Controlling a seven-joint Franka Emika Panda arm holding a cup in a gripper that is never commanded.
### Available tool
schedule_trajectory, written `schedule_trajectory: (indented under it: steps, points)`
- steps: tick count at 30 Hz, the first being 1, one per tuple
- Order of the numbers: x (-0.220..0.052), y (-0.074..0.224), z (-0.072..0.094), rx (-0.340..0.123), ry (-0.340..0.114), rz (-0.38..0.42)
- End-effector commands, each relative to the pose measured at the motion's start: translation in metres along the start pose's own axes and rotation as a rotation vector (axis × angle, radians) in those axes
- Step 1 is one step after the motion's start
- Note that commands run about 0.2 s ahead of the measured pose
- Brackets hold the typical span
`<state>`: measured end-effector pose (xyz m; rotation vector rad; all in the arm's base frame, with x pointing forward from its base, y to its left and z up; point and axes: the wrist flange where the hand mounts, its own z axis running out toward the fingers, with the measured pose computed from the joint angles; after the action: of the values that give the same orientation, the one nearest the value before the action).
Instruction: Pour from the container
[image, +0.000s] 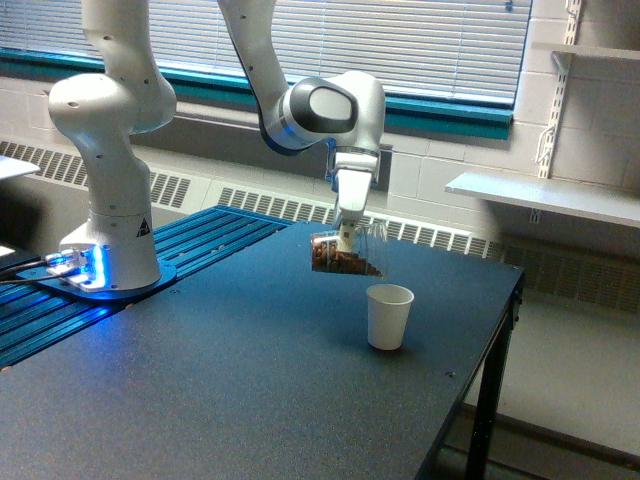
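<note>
Gripper (347, 236) closed on tilted clear container (345, 254), cup hanging just below fingers, above and left of paper cup (389, 316)

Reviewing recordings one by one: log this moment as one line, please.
gripper: shut on clear cup | cup: tilted, brown granules inside | paper cup: upright on table | pour: none visible

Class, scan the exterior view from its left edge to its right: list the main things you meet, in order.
Robot base with blue light → tilted clear cup of brown granules, held in the gripper → white paper cup → wall shelf.
</note>
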<state>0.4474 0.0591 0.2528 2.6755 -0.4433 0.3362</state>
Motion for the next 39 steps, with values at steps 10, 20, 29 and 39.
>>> schedule_trajectory:
  steps: [10,20,29,39]
  points:
    - [0.007,-0.009,-0.005,-0.037,0.006,-0.002]
    - [0.007,-0.014,-0.005,-0.065,0.006,-0.033]
    - [0.007,-0.017,-0.005,-0.071,0.001,-0.039]
    - [0.007,-0.017,-0.005,-0.085,-0.001,-0.048]
